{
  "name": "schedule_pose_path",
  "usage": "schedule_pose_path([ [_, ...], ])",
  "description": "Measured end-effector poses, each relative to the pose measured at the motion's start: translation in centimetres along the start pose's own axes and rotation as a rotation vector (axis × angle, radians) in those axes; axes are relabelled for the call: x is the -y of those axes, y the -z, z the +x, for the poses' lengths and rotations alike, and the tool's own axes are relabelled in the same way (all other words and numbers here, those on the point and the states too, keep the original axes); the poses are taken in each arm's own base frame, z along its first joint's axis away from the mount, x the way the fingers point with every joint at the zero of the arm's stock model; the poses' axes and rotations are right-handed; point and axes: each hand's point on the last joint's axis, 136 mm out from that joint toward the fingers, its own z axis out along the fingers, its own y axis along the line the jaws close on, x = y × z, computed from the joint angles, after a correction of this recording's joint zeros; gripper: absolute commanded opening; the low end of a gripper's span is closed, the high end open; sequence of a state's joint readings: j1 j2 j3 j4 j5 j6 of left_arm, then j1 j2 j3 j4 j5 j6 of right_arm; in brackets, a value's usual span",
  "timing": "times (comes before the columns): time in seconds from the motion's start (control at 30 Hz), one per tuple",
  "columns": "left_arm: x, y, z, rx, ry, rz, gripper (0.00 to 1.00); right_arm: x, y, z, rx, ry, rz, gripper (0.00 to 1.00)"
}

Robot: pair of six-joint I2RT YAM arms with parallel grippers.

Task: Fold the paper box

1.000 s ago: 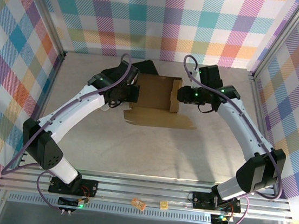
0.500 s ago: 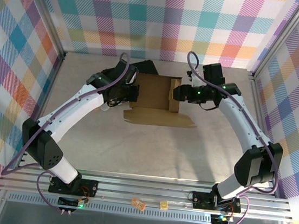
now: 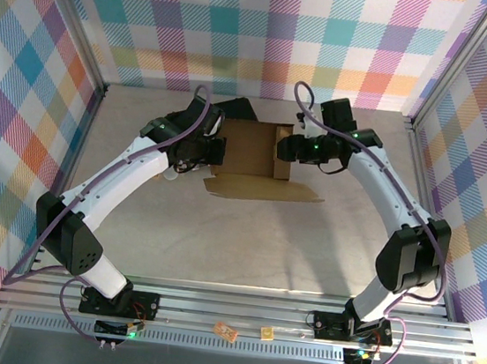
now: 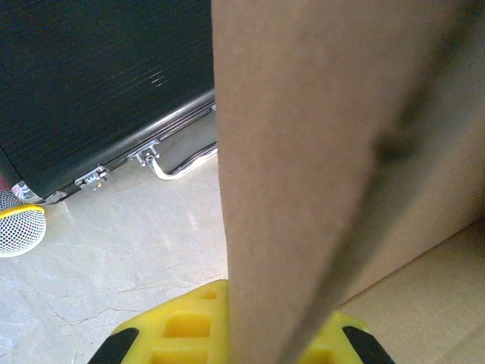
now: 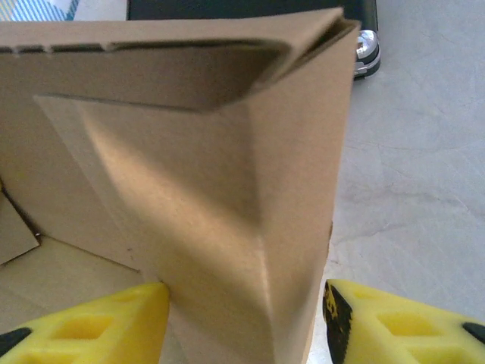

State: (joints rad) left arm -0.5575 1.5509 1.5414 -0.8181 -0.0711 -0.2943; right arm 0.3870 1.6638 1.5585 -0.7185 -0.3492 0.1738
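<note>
The paper box (image 3: 249,147) is a brown cardboard sheet lying mid-table with its side walls raised and its front flap (image 3: 265,190) sticking out above the table. My left gripper (image 3: 216,150) is at the box's left wall. In the left wrist view that wall (image 4: 303,174) runs up between the yellow fingers (image 4: 170,330), and the left gripper (image 4: 258,337) is shut on it. My right gripper (image 3: 289,148) is astride the folded right wall (image 5: 258,189). Here the right gripper (image 5: 246,322) is open: one finger touches the wall and a small gap shows at the other.
A black hard case (image 3: 236,108) with metal latches (image 4: 95,178) lies just behind the box. A white mesh ball with a yellow rim (image 4: 19,231) sits left of the box. Checked walls enclose the table. Two small items (image 3: 225,331) rest on the front rail.
My right arm has moved slightly to the left, closer over the box's right wall. The front flap's right end has shifted slightly. The left arm has stayed put.
</note>
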Motion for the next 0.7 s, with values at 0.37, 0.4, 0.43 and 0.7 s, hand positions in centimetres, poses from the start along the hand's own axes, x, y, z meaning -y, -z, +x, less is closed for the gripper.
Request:
schedule_pose_path([
  [0.37, -0.5, 0.0, 0.4, -0.017, 0.002, -0.018, 0.00, 0.2, -1.1, 0.2, 0.003, 0.040, 0.122, 0.28],
  [0.4, -0.5, 0.0, 0.4, -0.017, 0.002, -0.020, 0.00, 0.3, -1.2, 0.2, 0.004, 0.041, 0.134, 0.25],
  [0.43, -0.6, 0.0, 0.4, -0.017, 0.002, -0.021, 0.00, 0.4, -1.3, 0.2, 0.006, 0.045, 0.152, 0.23],
  [0.7, -1.0, 0.0, 0.6, -0.028, 0.004, -0.036, 0.00, 1.1, -1.5, 0.2, 0.024, 0.046, 0.256, 0.00],
])
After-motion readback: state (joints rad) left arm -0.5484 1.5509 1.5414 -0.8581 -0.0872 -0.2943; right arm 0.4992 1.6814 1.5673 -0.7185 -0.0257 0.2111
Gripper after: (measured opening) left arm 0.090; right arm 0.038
